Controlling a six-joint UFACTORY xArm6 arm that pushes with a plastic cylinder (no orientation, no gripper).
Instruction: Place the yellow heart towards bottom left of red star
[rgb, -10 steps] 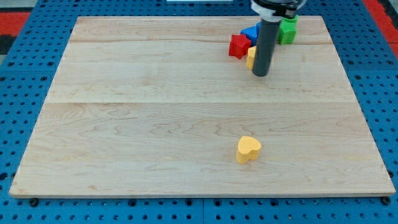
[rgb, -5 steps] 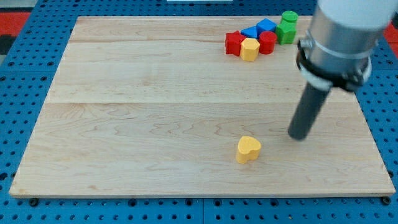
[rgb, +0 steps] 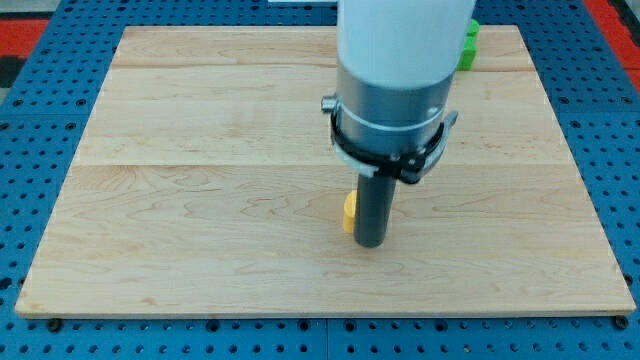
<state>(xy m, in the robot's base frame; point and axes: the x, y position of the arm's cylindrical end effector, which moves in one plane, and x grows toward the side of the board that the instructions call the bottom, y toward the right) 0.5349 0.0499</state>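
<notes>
My tip (rgb: 371, 243) rests on the board in the lower middle of the view. The yellow heart (rgb: 349, 212) is mostly hidden behind the rod; only its left edge shows, touching the rod's left side just above the tip. The red star is hidden behind the arm's wide body near the view's top. A green block (rgb: 466, 47) shows partly at the arm's right edge near the top.
The wooden board (rgb: 200, 180) lies on a blue pegboard surface (rgb: 40, 200). The arm's large body covers the cluster of blocks at the top right.
The arm swept from the top right cluster down and then left to the yellow heart. The heart has shifted up and left from its earlier spot.
</notes>
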